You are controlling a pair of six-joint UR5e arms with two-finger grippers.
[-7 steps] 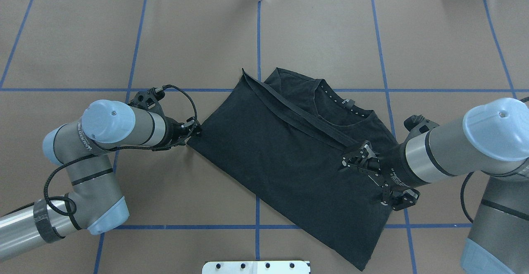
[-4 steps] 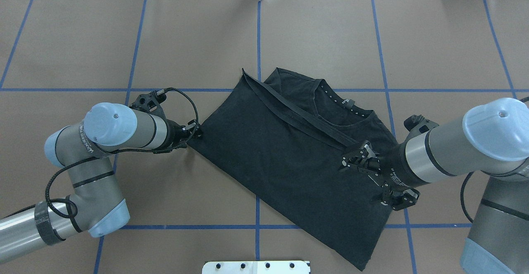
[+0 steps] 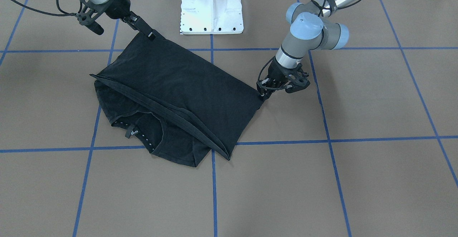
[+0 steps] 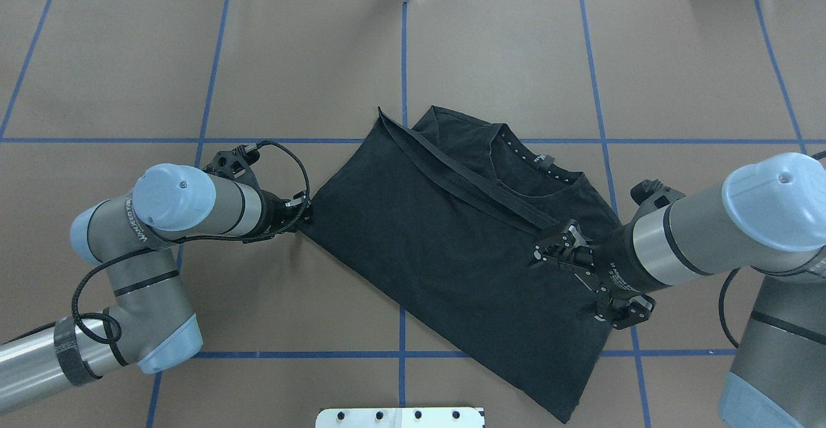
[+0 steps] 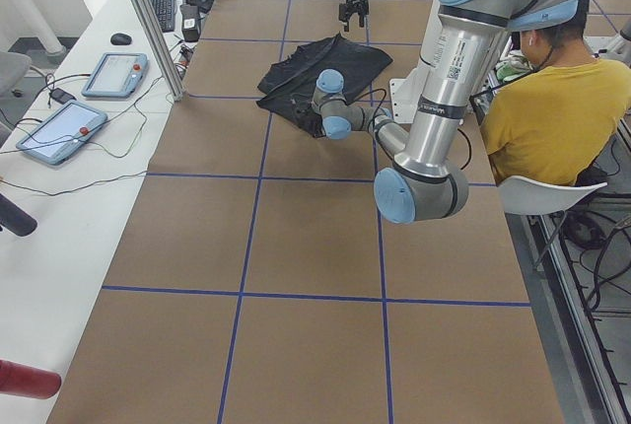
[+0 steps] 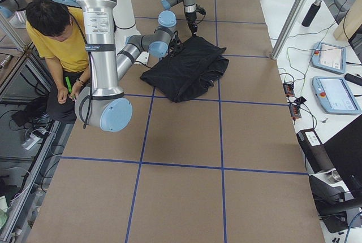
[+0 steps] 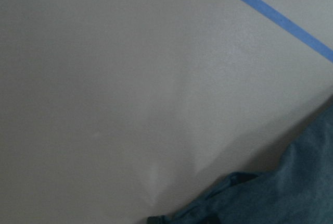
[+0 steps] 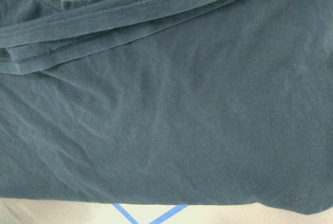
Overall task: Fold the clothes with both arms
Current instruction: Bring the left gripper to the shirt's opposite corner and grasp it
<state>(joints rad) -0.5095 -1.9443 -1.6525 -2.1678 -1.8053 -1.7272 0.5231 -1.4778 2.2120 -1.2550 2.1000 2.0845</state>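
**T-shirt lies folded at mid-table; left arm has shifted a little, right arm has not**

T-shirt [image 4: 452,254]: black, lying flat on the brown table [image 4: 516,60], set askew to the blue tape lines [image 4: 404,60] and across the centre one. The lower body is doubled up over the chest. Its hem [image 4: 464,179] runs slantwise just short of the collar [image 4: 535,170], which stays uncovered on the far side. No print shows. Its position and outline match those of a second ago.

Left arm [image 4: 193,202]: reaches in low from the robot's left. The left claw [image 4: 304,210] sits at the shirt's left-hand corner, tips touching the cloth and down near the table surface. Compared with a second ago, the blue-capped joint behind it has moved slightly towards the shirt and towards the robot, and the claw has dipped a little at the same corner. The wrist view shows only the corner of cloth and bare table. Whether the fingers are closed on the fabric, I cannot tell.

Right arm [image 4: 710,228]: unchanged from a second ago. The right claw [image 4: 545,250] hangs over the folded part on the shirt's right side, near the end of the hem. Its wrist view takes in a broad stretch of cloth. It is fully open, and no cloth appears lifted beneath it.
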